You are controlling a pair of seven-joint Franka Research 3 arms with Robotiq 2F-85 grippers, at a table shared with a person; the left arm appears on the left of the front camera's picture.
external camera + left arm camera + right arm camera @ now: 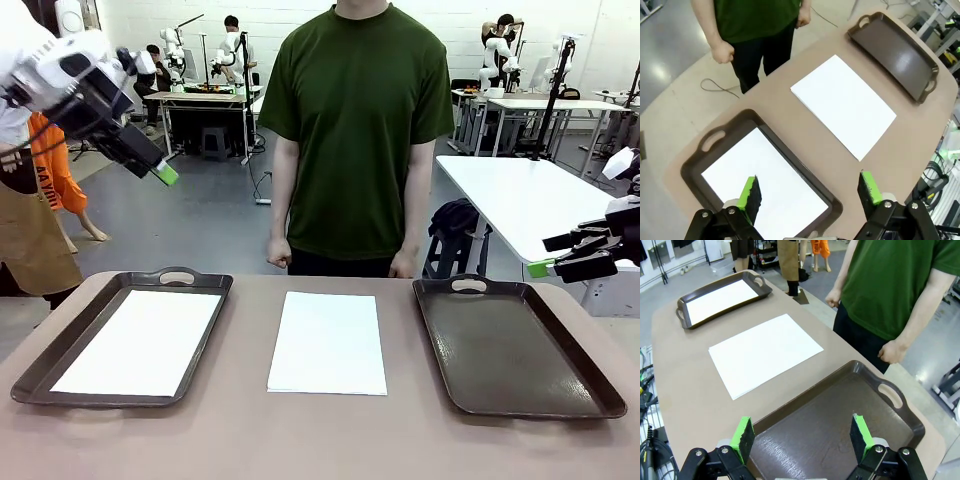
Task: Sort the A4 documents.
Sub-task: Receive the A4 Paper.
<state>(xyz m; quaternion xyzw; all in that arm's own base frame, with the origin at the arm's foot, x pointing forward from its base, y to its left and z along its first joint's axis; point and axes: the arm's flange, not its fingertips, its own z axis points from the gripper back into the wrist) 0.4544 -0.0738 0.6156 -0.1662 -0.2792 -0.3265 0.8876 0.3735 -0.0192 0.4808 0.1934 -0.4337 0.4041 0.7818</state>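
White A4 documents (328, 342) lie as a flat sheet or thin pile on the table's middle, also seen from the left wrist (844, 104) and the right wrist (765, 352). Another white sheet (140, 340) rests in the left dark brown tray (40, 368), shown below my left wrist too (765, 182). The right tray (515, 350) holds nothing (840, 425). My left gripper (160, 170) hangs open, high above the left tray, its green pads (749, 195) wide apart. My right gripper (545, 262) stands open at the right edge, above the right tray, pads (743, 436) apart.
A person in a green shirt (355, 130) stands at the far side of the table, fists (279, 253) at the table's edge. A white table (530, 200) stands behind on the right. Bare brown tabletop (250, 440) runs along the near edge.
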